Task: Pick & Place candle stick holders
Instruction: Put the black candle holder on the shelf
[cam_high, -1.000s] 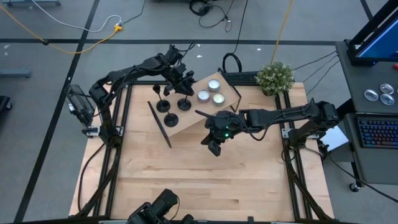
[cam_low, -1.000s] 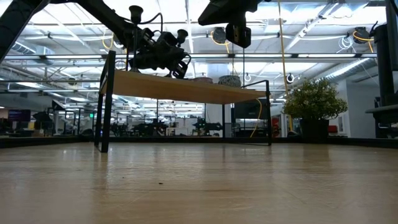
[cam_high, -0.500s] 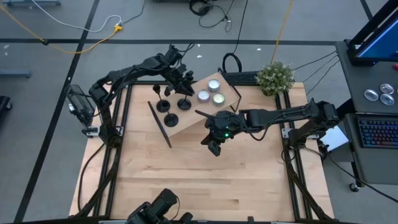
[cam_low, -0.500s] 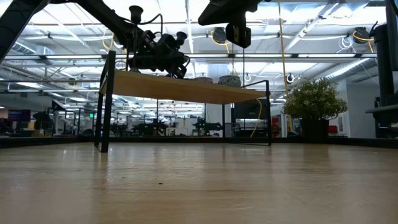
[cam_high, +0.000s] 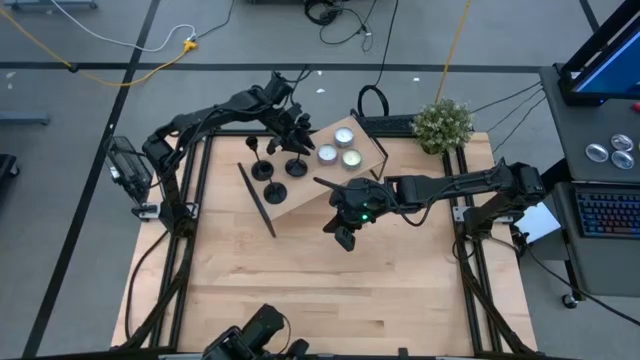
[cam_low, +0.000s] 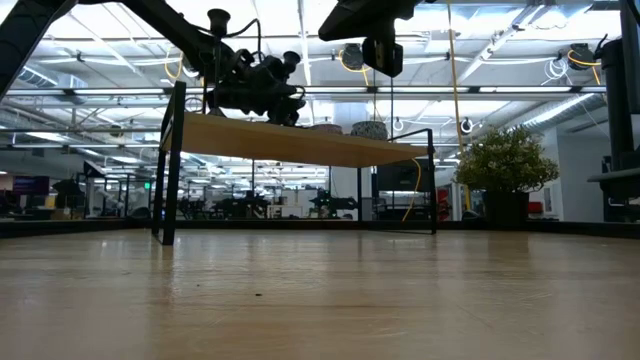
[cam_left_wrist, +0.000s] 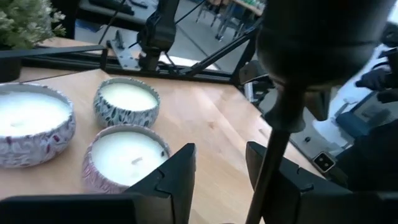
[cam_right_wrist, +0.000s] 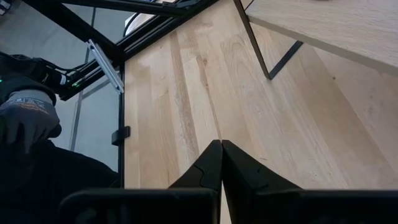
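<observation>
Fingers (cam_left_wrist: 180, 171) of the left gripper (cam_left_wrist: 217, 171) stand apart beside a holder (cam_left_wrist: 292, 93) on the shelf (cam_high: 330, 185); right gripper (cam_right_wrist: 221, 163) hangs pressed together above the table (cam_high: 330, 290).

no legible text, label, brand, number or sign appears on the table, the arms or in the room behind.

Grey floor (cam_high: 90, 130), bright ceiling lights (cam_low: 520, 25), distant desks.
</observation>
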